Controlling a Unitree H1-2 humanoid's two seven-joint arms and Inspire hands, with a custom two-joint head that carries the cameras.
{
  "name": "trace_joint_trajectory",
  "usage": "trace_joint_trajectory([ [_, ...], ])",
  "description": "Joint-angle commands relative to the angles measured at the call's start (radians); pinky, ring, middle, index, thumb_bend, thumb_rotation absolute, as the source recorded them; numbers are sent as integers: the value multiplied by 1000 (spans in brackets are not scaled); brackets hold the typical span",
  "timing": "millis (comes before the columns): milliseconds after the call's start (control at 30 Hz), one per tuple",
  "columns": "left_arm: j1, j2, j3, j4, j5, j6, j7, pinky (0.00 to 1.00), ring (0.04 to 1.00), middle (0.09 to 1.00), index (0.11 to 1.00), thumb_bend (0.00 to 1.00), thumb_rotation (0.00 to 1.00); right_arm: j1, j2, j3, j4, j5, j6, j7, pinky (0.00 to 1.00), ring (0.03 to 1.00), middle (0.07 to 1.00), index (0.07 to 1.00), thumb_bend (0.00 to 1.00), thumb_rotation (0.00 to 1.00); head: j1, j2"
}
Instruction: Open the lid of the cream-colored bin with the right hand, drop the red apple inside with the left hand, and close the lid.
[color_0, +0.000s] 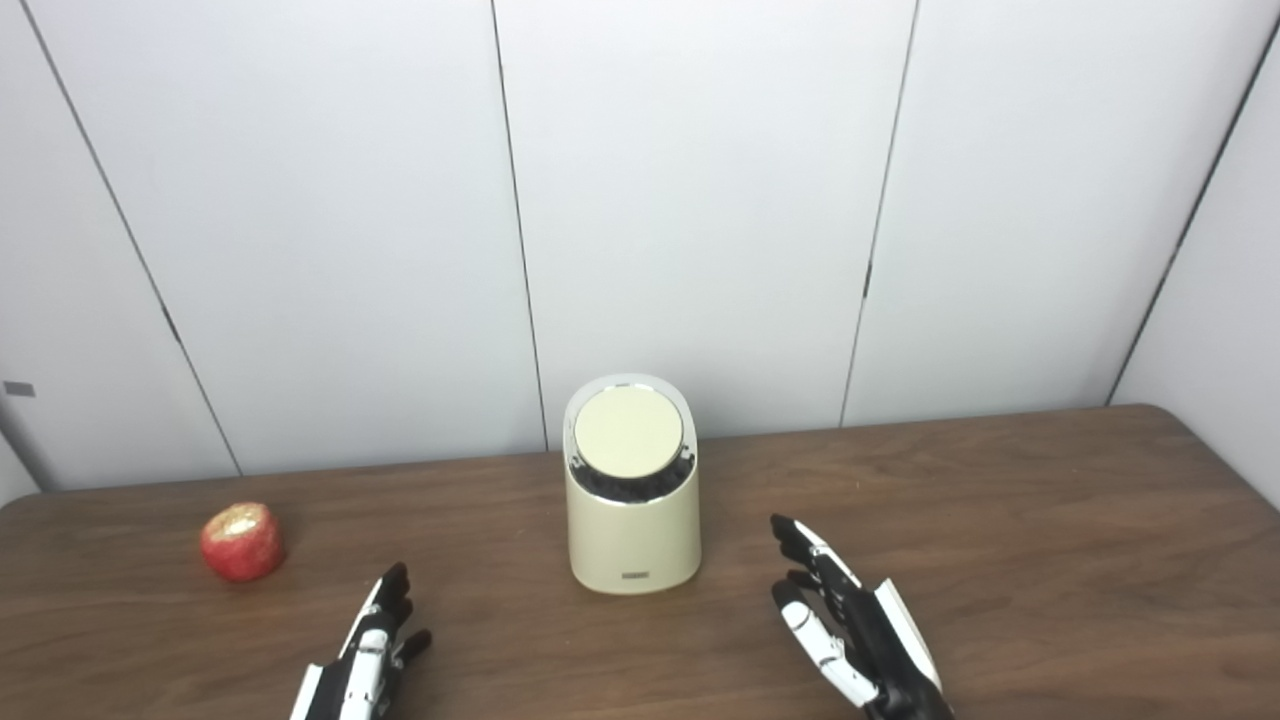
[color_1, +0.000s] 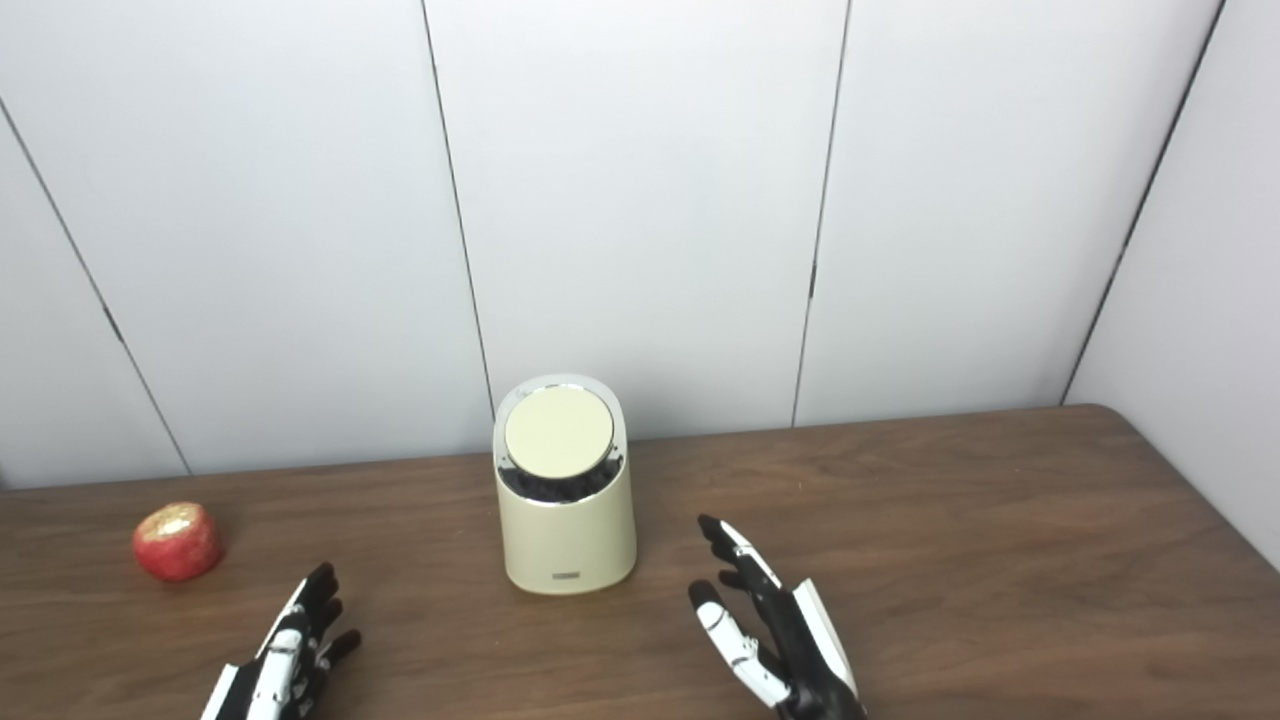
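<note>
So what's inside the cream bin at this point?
Cannot be told. The round lid covers the top of the cream bin, leaving only a dark gap under its front edge. The red apple lies on the table to its left, outside.

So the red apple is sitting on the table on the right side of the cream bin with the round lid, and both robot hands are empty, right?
Not quite. The red apple sits on the brown wooden table to the left of the cream-coloured bin with the round lid, as the left eye view shows. The rest holds: the left hand and right hand are both empty.
</note>
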Motion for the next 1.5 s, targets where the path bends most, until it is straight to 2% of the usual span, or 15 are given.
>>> trace_joint_trajectory([
  [0,-20,5,0,-7,-9,-7,-2,1000,1000,1000,1000,190,1000,20,7,3,20,-8,-13,-10,841,902,906,889,151,796,-1,0],
  [1133,-23,3,-5,5,-9,-20,2,994,999,1000,1000,206,976,16,4,-3,33,4,-16,-7,850,908,910,897,160,812,3,-6],
  [1233,-27,-4,-8,11,-6,-18,8,997,1000,1000,1000,208,975,15,6,-14,22,4,-4,-16,851,907,909,897,210,858,11,-8],
  [1300,-31,-7,-7,19,-8,-23,9,992,996,998,1000,196,974,8,12,-24,-2,-11,17,-29,837,897,903,890,298,895,11,-9],
  [1400,-35,-8,-6,29,1,-30,15,979,991,994,997,202,972,-24,18,-36,-68,-49,68,-41,807,881,904,893,415,890,13,-12],
  [1467,-35,-9,-6,36,6,-39,17,971,987,992,997,207,957,-59,19,-41,-95,-80,101,-50,798,873,902,892,429,868,13,-15],
])
